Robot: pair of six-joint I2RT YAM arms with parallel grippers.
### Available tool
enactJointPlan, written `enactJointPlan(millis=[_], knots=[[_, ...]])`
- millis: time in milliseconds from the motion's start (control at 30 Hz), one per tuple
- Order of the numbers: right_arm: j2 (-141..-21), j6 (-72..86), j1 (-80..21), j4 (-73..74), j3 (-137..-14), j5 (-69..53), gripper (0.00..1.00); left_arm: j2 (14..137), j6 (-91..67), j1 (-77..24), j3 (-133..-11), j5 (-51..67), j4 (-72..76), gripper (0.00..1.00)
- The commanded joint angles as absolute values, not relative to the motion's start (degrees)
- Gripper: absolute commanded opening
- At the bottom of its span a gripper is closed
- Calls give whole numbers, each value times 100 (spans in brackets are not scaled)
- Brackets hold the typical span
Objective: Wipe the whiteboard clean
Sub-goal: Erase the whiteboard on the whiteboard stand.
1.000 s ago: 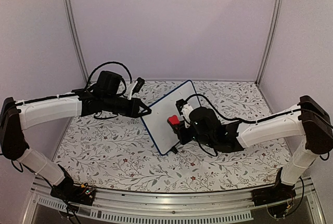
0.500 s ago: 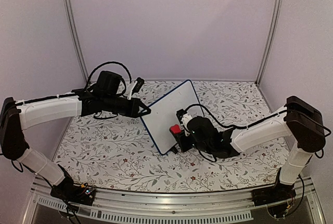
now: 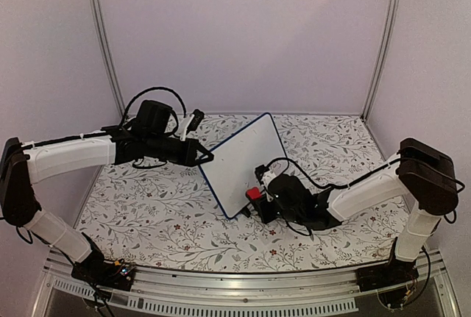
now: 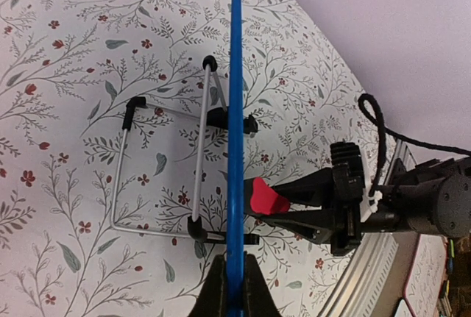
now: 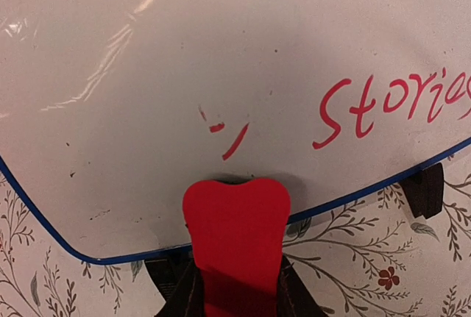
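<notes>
whiteboard [image 3: 241, 157] stands tilted mid-table with a wire stand [image 4: 158, 177] behind it. Its lower rim is down at the table [image 3: 147, 214], with open floral surface in front and to both sides. left gripper [image 3: 208, 157] is clenched on the board's left edge, blue rim pinched between the fingers. right gripper [image 3: 257, 196] is grasping the red eraser [image 5: 235, 218], tip against the face just above the bottom rim. red "Stories" writing [image 5: 390, 104] sits right of it in the wrist view, uncovered. vs a second ago, the eraser has slid from mid-face down to the bottom edge and the left arm is unchanged.
</notes>
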State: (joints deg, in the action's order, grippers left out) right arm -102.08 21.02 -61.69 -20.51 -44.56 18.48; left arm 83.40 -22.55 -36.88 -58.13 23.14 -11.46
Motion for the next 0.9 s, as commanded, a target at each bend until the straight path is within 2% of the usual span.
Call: enactJointPlan(millis=[0, 367, 600, 867], knots=[[-10187, 2191, -6130, -1831, -4272, 1665, 22, 8235, -2264, -3733, -5847, 2465, -972, 0], [-9297, 1655, -6126, -1587, -4791, 2156, 22, 8205, -2265, -3731, -5854, 2486, -975, 0], [-9574, 1455, -6126, -1592, -5191, 2232, 22, 8199, -2258, -3727, -5854, 2502, -968, 0], [-10177, 1596, -5982, -1777, -5114, 2053, 22, 8191, -2258, -3727, -5854, 2512, -971, 0]])
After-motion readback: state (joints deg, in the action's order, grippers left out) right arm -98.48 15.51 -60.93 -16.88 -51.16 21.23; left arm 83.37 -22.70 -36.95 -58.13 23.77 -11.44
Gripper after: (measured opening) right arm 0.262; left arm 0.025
